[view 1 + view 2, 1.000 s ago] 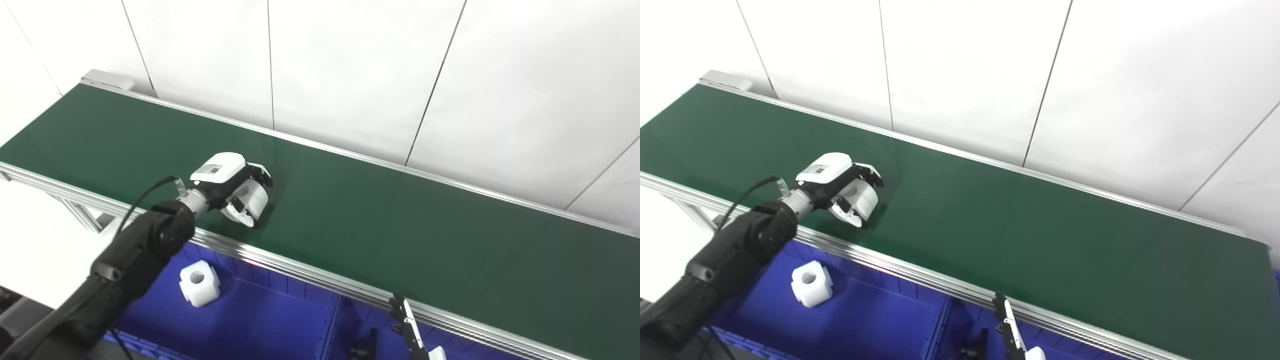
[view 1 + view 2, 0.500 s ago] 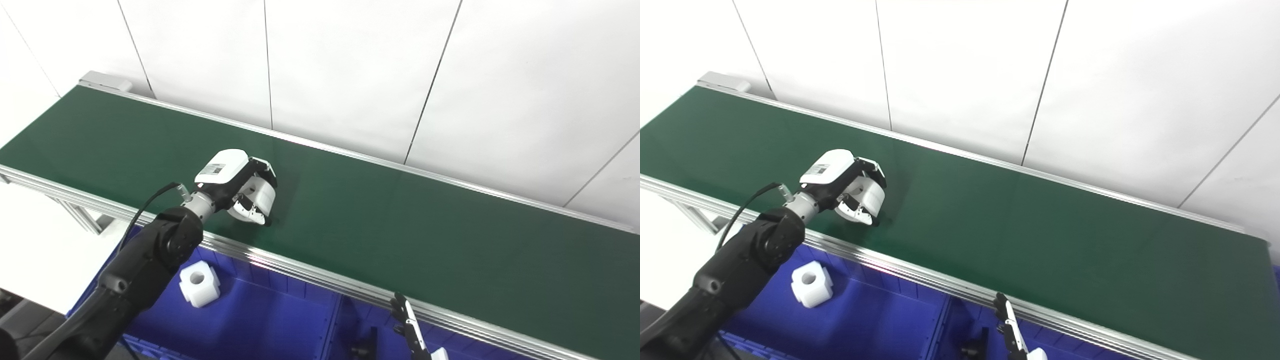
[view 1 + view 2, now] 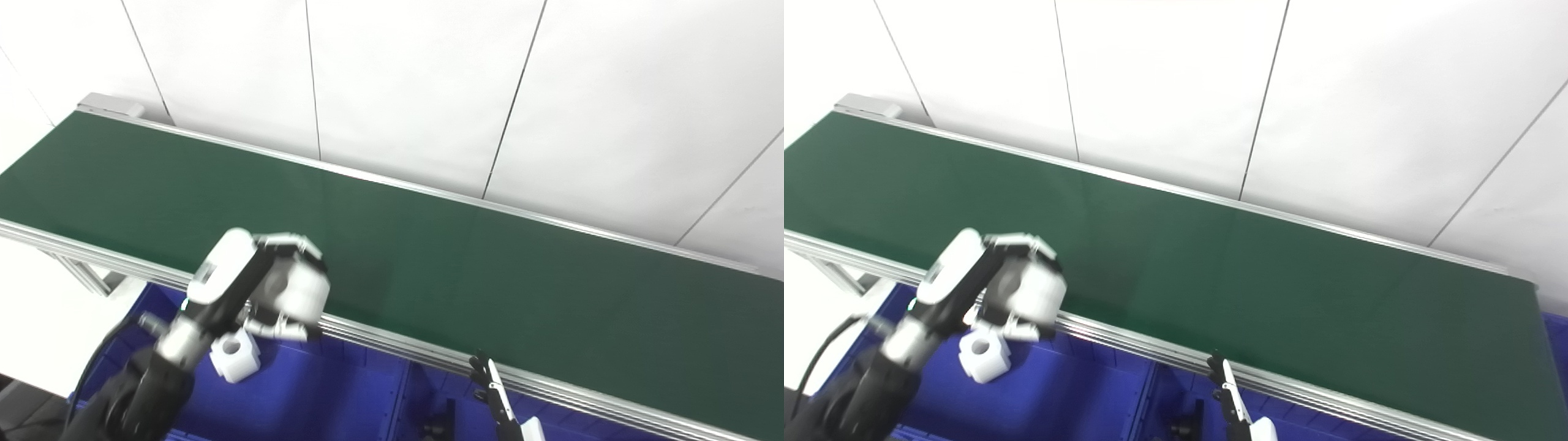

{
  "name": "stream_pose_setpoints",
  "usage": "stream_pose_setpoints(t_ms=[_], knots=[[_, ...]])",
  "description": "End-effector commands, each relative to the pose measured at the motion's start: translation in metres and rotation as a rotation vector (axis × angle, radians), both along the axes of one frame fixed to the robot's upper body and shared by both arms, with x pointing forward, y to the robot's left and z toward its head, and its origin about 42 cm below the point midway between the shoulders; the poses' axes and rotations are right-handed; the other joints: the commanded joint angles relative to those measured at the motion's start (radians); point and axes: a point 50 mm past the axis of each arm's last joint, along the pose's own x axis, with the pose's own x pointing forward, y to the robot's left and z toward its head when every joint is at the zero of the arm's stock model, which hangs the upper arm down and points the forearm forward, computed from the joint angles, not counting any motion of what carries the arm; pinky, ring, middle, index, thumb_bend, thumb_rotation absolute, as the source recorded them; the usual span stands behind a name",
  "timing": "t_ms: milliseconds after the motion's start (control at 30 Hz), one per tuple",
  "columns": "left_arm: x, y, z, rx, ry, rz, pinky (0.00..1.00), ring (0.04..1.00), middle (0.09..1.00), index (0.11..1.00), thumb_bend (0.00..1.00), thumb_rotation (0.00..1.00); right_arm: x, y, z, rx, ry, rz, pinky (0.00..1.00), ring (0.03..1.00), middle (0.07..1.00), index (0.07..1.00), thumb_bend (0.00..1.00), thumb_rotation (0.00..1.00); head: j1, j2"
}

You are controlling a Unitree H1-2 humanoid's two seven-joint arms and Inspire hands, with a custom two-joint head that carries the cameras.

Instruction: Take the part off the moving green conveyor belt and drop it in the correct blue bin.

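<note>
green belt (image 3: 465, 269) runs diagonally, blue bin (image 3: 318, 398) below its near rail. left hand (image 3: 263, 288) raised over the rail and bin edge, blurred, fingers (image 3: 288, 242) curled around a white part (image 3: 300, 294), thumb under it. second white part (image 3: 233, 354) lies in the bin just below the hand. right hand (image 3: 499, 404) low at bottom edge, fingers straight and pressed together, holding nothing.

Head cameras side by side, looking down on conveyor belt (image 3: 429, 245).
</note>
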Motion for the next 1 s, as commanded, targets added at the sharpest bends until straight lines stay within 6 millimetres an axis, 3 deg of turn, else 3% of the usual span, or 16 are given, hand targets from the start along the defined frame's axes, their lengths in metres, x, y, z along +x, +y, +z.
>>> stream_pose_setpoints(t_ms=[0, 167, 333, 600, 733, 767, 800, 833, 867, 967], knots=[[-0.007, -0.007, 0.001, -0.038, -0.001, -0.037, 0.34, 0.457, 0.518, 0.517, 0.47, 0.00, 0.002, 0.000, 0.011, 0.025, -0.026, -0.014, 0.83, 0.897, 0.931, 0.980, 0.64, 0.46, 0.001, 0.017], [-0.023, -0.019, -0.025, -0.011, 0.152, -0.048, 0.34, 0.449, 0.519, 0.520, 0.47, 0.00, 0.004, -0.006, 0.016, 0.030, -0.025, -0.025, 0.83, 0.897, 0.925, 0.972, 0.65, 0.46, -0.019, 0.063], [-0.017, -0.034, -0.046, 0.109, 0.331, -0.101, 0.33, 0.460, 0.530, 0.508, 0.47, 0.00, 0.006, -0.013, 0.022, 0.038, -0.027, -0.038, 0.83, 0.892, 0.915, 0.962, 0.67, 0.45, -0.001, 0.103], [0.000, -0.042, -0.061, 0.318, 0.454, -0.096, 0.32, 0.475, 0.559, 0.500, 0.47, 0.00, 0.011, -0.016, 0.030, 0.042, -0.035, -0.034, 0.83, 0.889, 0.913, 0.962, 0.67, 0.47, -0.051, 0.126], [0.002, -0.043, -0.065, 0.331, 0.467, -0.066, 0.33, 0.474, 0.556, 0.514, 0.47, 0.00, 0.010, -0.016, 0.031, 0.040, -0.025, -0.036, 0.82, 0.887, 0.915, 0.960, 0.68, 0.46, -0.074, 0.123], [0.003, -0.043, -0.065, 0.331, 0.470, -0.048, 0.47, 0.610, 0.675, 0.506, 0.49, 0.02, 0.009, -0.015, 0.031, 0.036, -0.025, -0.037, 0.82, 0.888, 0.913, 0.959, 0.68, 0.47, -0.076, 0.121], [0.003, -0.044, -0.065, 0.334, 0.470, -0.023, 0.58, 0.731, 0.795, 0.684, 0.59, 0.01, 0.009, -0.015, 0.031, 0.033, -0.023, -0.036, 0.82, 0.888, 0.911, 0.959, 0.68, 0.47, -0.079, 0.119], [0.003, -0.044, -0.064, 0.338, 0.470, 0.003, 0.63, 0.799, 0.859, 0.763, 0.64, 0.00, 0.008, -0.015, 0.030, 0.031, -0.022, -0.035, 0.83, 0.890, 0.912, 0.960, 0.68, 0.48, -0.081, 0.118], [0.003, -0.045, -0.063, 0.330, 0.465, 0.029, 0.71, 0.870, 0.917, 0.825, 0.68, 0.03, 0.008, -0.014, 0.030, 0.029, -0.020, -0.035, 0.83, 0.893, 0.914, 0.961, 0.68, 0.48, -0.082, 0.117], [0.000, -0.045, -0.059, 0.283, 0.450, 0.071, 0.82, 0.968, 0.990, 0.921, 0.73, 0.21, 0.008, -0.014, 0.030, 0.027, -0.017, -0.034, 0.83, 0.896, 0.916, 0.962, 0.68, 0.48, -0.084, 0.111]])
